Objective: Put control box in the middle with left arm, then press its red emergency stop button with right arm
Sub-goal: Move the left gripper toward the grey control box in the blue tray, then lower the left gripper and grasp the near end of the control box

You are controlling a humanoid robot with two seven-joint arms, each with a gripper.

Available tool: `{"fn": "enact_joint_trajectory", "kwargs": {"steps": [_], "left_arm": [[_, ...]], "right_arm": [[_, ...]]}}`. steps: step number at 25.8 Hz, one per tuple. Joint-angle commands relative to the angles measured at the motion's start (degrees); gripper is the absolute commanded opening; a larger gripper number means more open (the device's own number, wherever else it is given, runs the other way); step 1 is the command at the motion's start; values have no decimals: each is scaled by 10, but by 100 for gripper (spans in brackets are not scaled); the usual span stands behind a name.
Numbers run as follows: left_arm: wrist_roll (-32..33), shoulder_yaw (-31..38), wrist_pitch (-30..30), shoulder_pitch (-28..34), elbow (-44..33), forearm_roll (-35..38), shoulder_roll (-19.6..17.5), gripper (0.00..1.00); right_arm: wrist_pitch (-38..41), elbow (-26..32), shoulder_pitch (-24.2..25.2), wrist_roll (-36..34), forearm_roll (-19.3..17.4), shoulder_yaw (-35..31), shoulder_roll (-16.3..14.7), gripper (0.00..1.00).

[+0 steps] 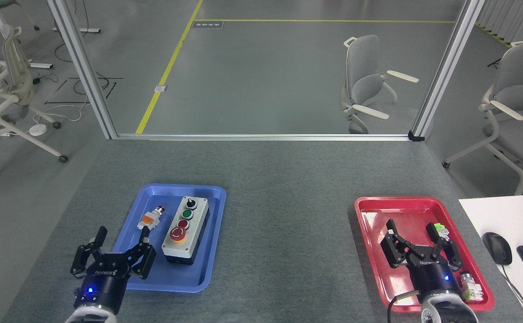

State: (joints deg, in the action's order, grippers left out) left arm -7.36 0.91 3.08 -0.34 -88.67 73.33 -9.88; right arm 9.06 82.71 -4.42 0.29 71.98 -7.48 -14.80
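The control box point(185, 229) lies in the blue tray point(207, 278) on the left part of the table point(288, 179), its long axis running near to far, with the red emergency stop button point(177, 233) at its near end and the black knob at the far end. Just left of it in the same tray, apart from it, lies a small loose push-button point(151, 218) with an orange body. The left tool point(121, 237) hovers over the tray's near-left edge with its fingers spread wide and nothing between them; the right tool point(417, 234) hangs over the red tray point(364, 211) on the right, also spread wide and empty. The step in hand looks to be the reach for the box, not yet begun in earnest. To do it well, the left tool should probably come in from above and straddle the box across its short width, somewhere around the middle of its length, so the fingers close on the grey side walls and not on any control. The left finger must drop into the gap between the box and the loose push-button without knocking it. The box then has to be lifted clear of the tray's raised rim before it travels right to the bare grey felt between the two trays, and set down flat with the big red button within the right arm's easy reach.
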Motion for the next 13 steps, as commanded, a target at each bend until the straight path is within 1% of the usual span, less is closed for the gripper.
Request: {"fn": "enact_joint_trajectory", "kwargs": {"steps": [1,4,8,9,11,13], "left_arm": [[-3,-32,10,30,-18,8,22,99],[-3,-51,-4,35,-12,28,46,99],[-2,-82,-36,31,19,113,73,99],[-1,-86,-46,30,31,139,83,99],[-1,-87,-55,19,61,169,98,99],[-1,-87,-59,0,97,175,103,99]], "right_arm": [[0,0,-1,0,0,-2,0,99],[0,0,-1,0,0,-2,1,99],[0,0,-1,0,0,-2,1,99],[0,0,-1,0,0,-2,1,99],[0,0,-1,0,0,-2,1,99],[0,0,-1,0,0,-2,2,99]]}}
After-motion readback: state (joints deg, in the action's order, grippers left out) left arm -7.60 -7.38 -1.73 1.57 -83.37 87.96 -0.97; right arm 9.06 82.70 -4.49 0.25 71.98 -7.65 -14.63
